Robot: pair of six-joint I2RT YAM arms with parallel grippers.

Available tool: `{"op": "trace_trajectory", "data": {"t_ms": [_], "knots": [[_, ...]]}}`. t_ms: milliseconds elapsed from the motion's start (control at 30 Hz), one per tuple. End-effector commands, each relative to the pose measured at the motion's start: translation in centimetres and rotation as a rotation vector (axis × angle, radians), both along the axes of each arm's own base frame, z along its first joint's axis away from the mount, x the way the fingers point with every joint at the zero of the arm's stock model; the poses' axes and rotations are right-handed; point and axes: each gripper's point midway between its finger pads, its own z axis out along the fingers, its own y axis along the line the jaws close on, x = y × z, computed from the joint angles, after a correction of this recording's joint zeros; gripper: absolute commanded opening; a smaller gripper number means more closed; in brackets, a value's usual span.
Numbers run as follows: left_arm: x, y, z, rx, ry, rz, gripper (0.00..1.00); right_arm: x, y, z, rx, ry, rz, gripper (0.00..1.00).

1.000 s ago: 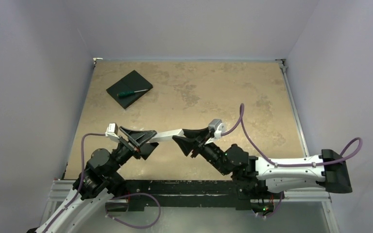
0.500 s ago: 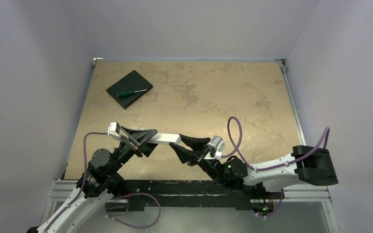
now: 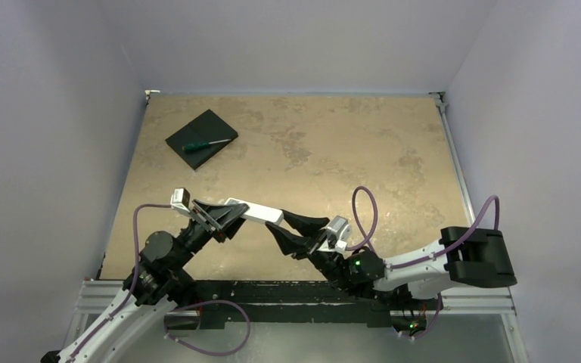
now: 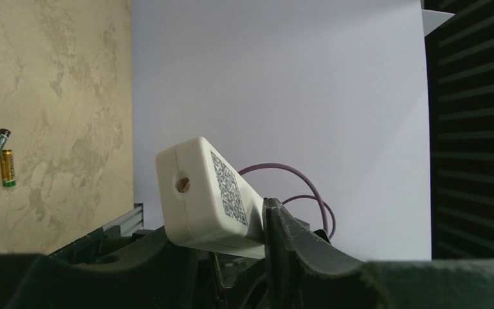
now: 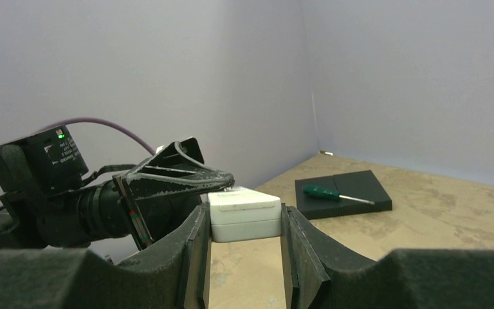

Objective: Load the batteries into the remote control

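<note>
Tan mottled tabletop (image 3: 310,144) is sitting between pale lilac walls. By its near edge, your right gripper (image 3: 276,221) is clamping one end of the white remote control (image 3: 256,213), lifting it off the surface. Your left gripper (image 3: 225,215) is straddling the other end; you cannot tell whether it is gripping. Two batteries (image 4: 8,168) are lying together on bare tabletop. Toward the far left corner, a green-handled screwdriver (image 3: 200,144) is resting on a black pad (image 3: 210,125).

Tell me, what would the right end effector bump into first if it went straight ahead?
Probably the left end effector, at the far end of the remote control that the right end effector holds; depth is unclear.
</note>
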Motion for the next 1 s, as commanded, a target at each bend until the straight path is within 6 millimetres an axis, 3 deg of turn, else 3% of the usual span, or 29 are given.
{"op": "trace_trajectory", "data": {"t_ms": [0,167,233,400,667,967], "knots": [[-0.6,0.1,2.6,-0.067,-0.079,-0.019,0.31,-0.2,-1.3,1.7,0.101,-0.013,-0.012,0.0],[-0.7,0.0,2.5,-0.064,-0.082,-0.023,0.14,-0.5,-1.3,0.9,0.081,-0.013,0.006,0.0],[-0.7,0.0,2.2,-0.062,-0.079,-0.024,0.0,-0.7,-1.3,0.5,0.071,-0.011,0.019,0.0],[-0.7,0.1,2.5,-0.069,-0.1,-0.019,0.0,-1.0,-1.4,-0.4,0.035,0.0,0.047,0.15],[-0.6,0.2,2.6,-0.066,-0.129,-0.006,0.0,-1.6,-1.4,-1.4,-0.032,0.031,0.094,0.56],[-0.8,0.3,3.0,-0.06,-0.175,-0.003,0.0,-3.1,-1.2,-2.5,-0.107,0.1,0.206,0.74]]}}
